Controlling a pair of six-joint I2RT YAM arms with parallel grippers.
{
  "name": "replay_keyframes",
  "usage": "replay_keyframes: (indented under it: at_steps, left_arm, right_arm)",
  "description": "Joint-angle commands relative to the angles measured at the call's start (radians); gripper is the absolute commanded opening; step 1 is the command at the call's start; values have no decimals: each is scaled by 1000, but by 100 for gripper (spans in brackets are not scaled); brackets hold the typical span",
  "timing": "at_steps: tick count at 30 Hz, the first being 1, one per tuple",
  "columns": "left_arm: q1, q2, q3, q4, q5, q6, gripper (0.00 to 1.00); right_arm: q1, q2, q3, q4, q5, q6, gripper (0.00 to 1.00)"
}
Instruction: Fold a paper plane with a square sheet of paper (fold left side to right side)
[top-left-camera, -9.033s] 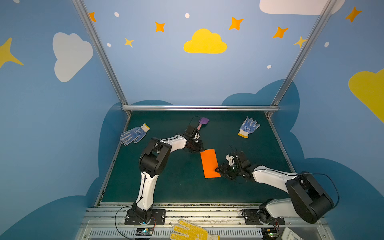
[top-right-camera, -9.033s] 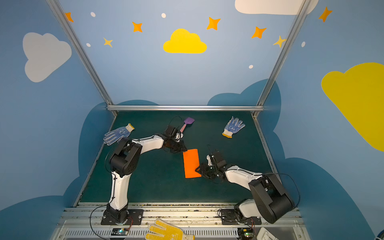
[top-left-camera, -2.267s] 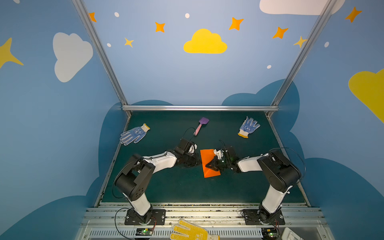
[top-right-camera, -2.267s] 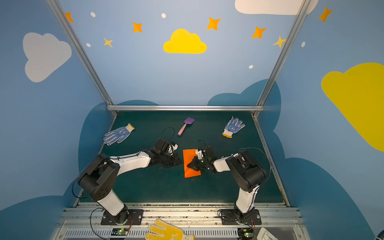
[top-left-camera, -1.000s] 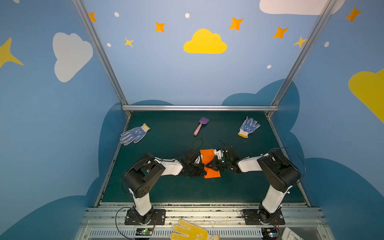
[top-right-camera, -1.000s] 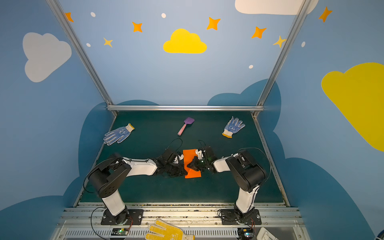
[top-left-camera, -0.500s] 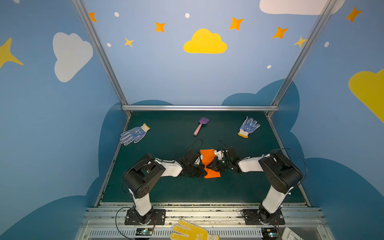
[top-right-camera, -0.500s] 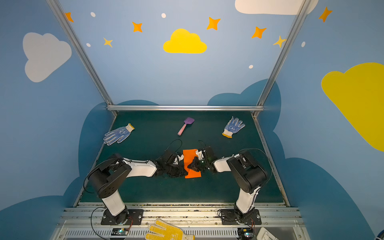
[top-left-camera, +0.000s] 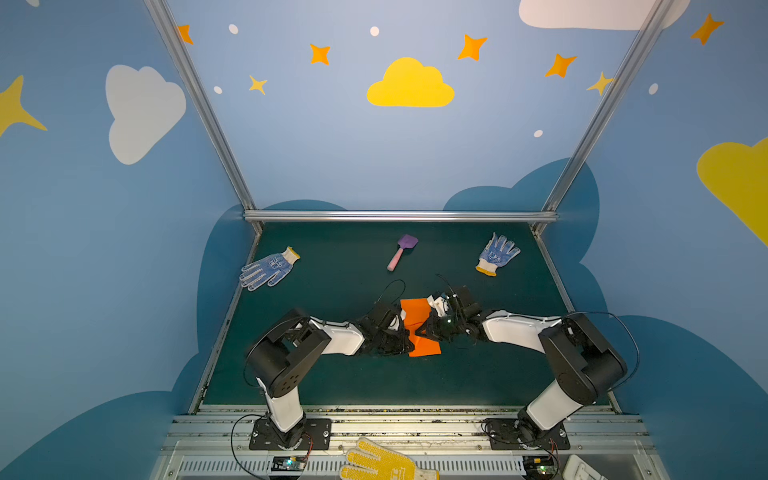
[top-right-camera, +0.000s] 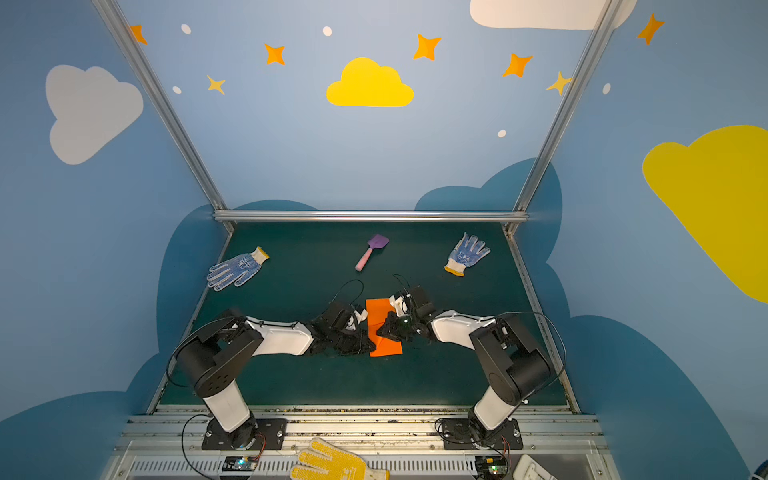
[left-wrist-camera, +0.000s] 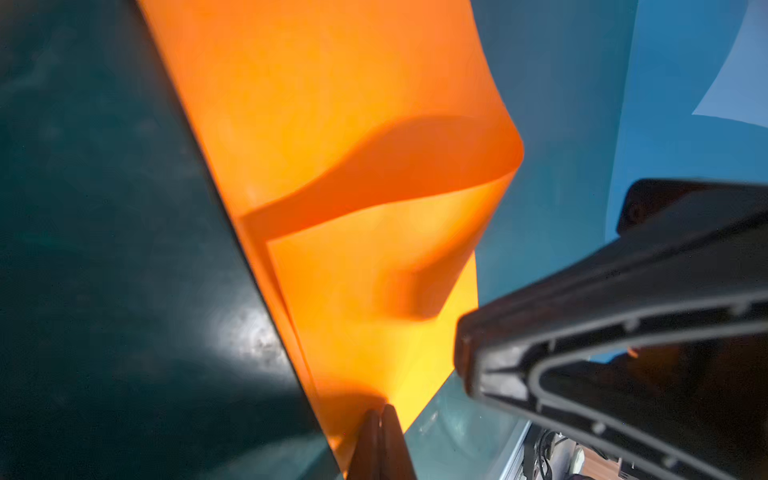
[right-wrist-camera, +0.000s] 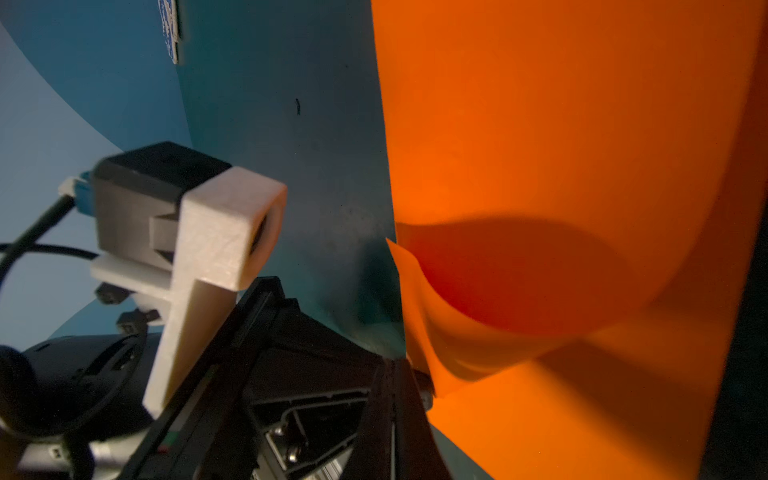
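1. Near the middle of the dark green mat (top-left-camera: 332, 374), the square sheet of paper (top-left-camera: 415, 309) lies folded to an orange rectangle, its long side running away from the arm bases.
2. Both top views show the left gripper (top-left-camera: 404, 331) and the right gripper (top-left-camera: 419, 330) meeting at the paper from opposite sides, very near each other.
3. The left gripper has its jaws fully closed and pinches the edge of the upper paper layer, as the left wrist view shows (left-wrist-camera: 378, 415).
4. The right gripper is closed too; in the right wrist view the raised layer's edge runs down into its tips (right-wrist-camera: 401, 374).
5. The upper layer bulges up in a curve, while the lower layer stays flat on the mat.
6. Toward the back wall, a purple-headed spatula (top-left-camera: 398, 253) lies between two blue-dotted gloves (top-left-camera: 268, 270) (top-left-camera: 496, 255), well apart from the paper.
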Motion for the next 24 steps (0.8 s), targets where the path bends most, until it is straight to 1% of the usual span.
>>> replay_keyframes:
  at_steps: [1,8,13,20,24]
  left_arm:
    - [-14,33,-28,-88,-16,7,4]
    - [-15,31,-29,-92,-18,10,4]
    - [-15,29,-29,-97,-25,14,4]
    - [-15,29,-27,-98,-23,16,4]
    - [-15,29,-27,-99,-22,18,4]
  right_arm:
    - [20,-4,-4,-46,19,-30,0]
    - [55,51,-9,-15,30,-23,0]
    - [53,75,-26,-18,65,-32,0]
    - [19,82,-55,-34,103,-61,0]
    - [-24,76,-59,-58,118,-91,0]
